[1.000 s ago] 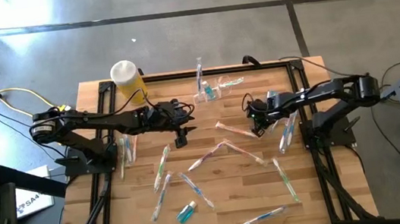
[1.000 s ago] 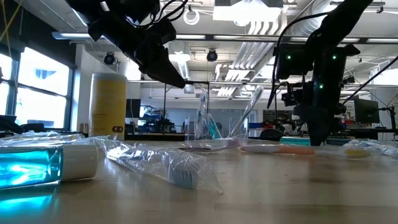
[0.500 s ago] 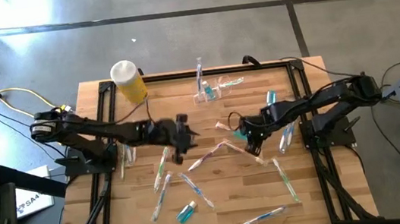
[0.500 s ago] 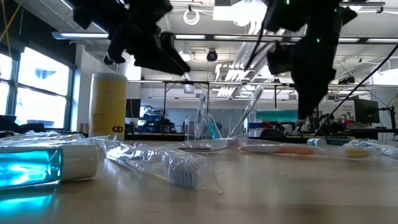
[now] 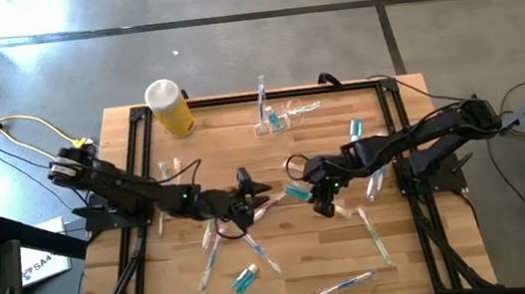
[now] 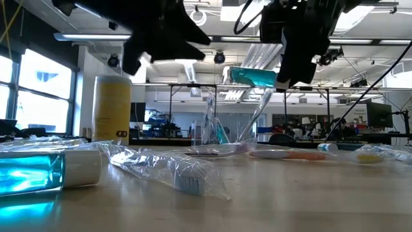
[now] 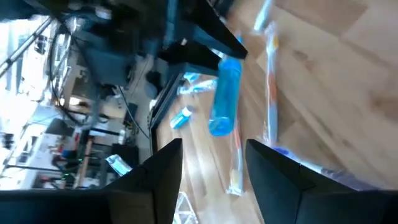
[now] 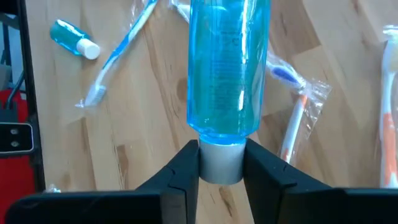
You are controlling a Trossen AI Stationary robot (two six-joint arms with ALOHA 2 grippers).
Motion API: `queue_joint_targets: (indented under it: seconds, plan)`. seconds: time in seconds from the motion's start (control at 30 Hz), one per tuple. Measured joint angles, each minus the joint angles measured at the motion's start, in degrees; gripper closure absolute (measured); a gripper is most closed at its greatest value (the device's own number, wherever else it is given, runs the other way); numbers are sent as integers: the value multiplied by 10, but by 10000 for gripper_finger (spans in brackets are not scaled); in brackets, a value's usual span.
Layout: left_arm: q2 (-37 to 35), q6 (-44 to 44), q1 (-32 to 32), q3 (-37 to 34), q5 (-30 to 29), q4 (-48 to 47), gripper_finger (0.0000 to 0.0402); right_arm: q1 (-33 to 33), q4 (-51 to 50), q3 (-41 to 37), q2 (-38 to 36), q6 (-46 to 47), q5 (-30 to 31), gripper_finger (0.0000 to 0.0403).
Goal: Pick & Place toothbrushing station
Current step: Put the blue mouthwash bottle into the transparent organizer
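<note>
Teal tube (image 8: 229, 65), white cap (image 8: 221, 163) — held off the table by the right gripper (image 5: 321, 194), both fingers (image 8: 180, 177) pinched on the cap, the teal body sticking out past the fingertips. In the high view the tube (image 5: 297, 192) lies roughly level over mid-table, pointing toward the left arm. The low view shows it (image 6: 253, 77) well above the tabletop, clear of everything below.

Left gripper (image 5: 240, 202) sits just across from it, near mid-table, fingers (image 7: 158, 180) parted with nothing between them (the held tube (image 7: 225, 96) shows beyond the gap, not inside it). The two grippers are close, not touching.

Below and around: wrapped toothbrushes scattered over the wooden table (image 5: 412, 259). A pink-tinted one (image 5: 314, 200) lies under the right gripper; a teal one (image 5: 377, 240) lies toward the right rail; another (image 5: 345, 284) near the front edge; a teal pair (image 5: 210, 236) just front of the left gripper. A second teal tube (image 5: 246, 279) lies flat near the front edge, left of centre; a third (image 5: 356, 129) rests by the right arm.

Clear cup (image 5: 271, 119) stands near the back edge with a toothbrush (image 5: 263, 100) upright in it — a second brush (image 5: 301, 108) leans out beside it. The low view shows the cup (image 6: 215, 132) far off, behind the brushes.

Yellow cylinder container (image 5: 168, 107), white top, stands at the back-left corner, well apart from both arms.
</note>
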Motion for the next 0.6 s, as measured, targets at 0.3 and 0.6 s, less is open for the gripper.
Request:
queue_joint_targets:
  seconds: [0.3, 0.6]
  plan:
    - [91, 124, 0, 0, -14, 171, 231, -10, 6, 0, 0, -15, 5, 317]
    - [162, 143, 1, 78, -51, 154, 231, -11, 6, 0, 0, -19, 12, 317]
